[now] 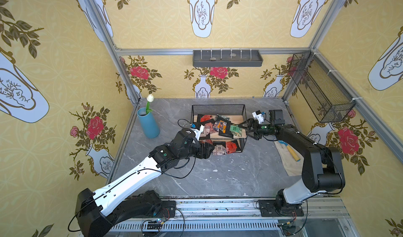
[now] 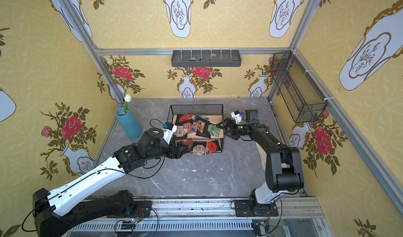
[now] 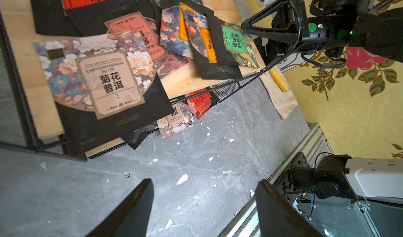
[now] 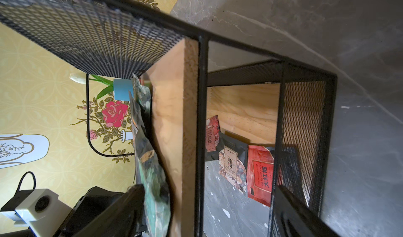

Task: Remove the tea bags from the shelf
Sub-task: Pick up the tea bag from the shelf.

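Left claw (image 3: pixel 205 181) hung open, empty, at seven o'clock of the black-mesh wooden-board shelf (image 1: pixel 218 105); right claw (image 1: pixel 243 130) gaped at three. I judged no square printed tea bags (image 1: pixel 222 125) removed yet.

Yellow rose-and-vase wallpaper (image 1: pixel 163 18) surrounds a grey marble tabletop (image 1: pixel 218 177), framed by aluminium rails (image 1: pixel 152 51).

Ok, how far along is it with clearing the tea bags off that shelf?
Nothing looks done yet: no tea bag lies clear of the shelf. In hand: the right gripper, open, is at the green sachet on the upper board's edge; the left gripper is open by the lower tier, holding nothing. Left: the upper pile and the lower sachets.
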`<state>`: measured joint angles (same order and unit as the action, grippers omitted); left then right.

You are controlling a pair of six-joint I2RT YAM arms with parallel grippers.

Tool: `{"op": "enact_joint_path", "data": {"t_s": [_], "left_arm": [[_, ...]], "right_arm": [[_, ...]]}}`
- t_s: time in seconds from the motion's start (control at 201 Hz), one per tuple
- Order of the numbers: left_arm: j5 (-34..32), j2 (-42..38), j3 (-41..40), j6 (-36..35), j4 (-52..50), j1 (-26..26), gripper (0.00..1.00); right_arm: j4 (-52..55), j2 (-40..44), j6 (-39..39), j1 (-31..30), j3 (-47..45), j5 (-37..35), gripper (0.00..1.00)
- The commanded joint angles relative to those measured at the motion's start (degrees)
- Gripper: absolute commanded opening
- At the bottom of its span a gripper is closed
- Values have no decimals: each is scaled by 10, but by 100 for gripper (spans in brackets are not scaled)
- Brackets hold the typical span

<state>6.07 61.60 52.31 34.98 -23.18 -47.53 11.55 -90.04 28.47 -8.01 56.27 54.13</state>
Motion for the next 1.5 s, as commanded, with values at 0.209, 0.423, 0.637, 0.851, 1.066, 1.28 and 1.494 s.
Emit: {"op": "enact_joint_path", "data": {"t_s": [0.209, 0.423, 0.637, 0.851, 1.066, 1.28, 1.494], "left_arm": [[0, 4, -11, 10, 24, -2, 82], [-4, -4, -19, 13, 25, -2, 82], [-9, -12, -23, 14, 25, -2, 82], [-11, -19, -25, 13, 25, -2, 82], [-15, -23, -26, 13, 25, -2, 82], [-14, -21, -26, 15, 27, -2, 82], [-10, -16, -26, 17, 31, -2, 82]], "right_arm": [[-11, -13, -13, -12, 5, 12, 93], [-6, -15, -13, -13, 9, 0, 87], [-1, -4, -15, -1, 7, -7, 79], [2, 14, -12, 24, 7, -2, 70], [0, 21, -8, 31, 8, 7, 58], [-10, 21, -2, 25, 6, 12, 68], [-6, 4, -6, 7, 14, 13, 66]]}}
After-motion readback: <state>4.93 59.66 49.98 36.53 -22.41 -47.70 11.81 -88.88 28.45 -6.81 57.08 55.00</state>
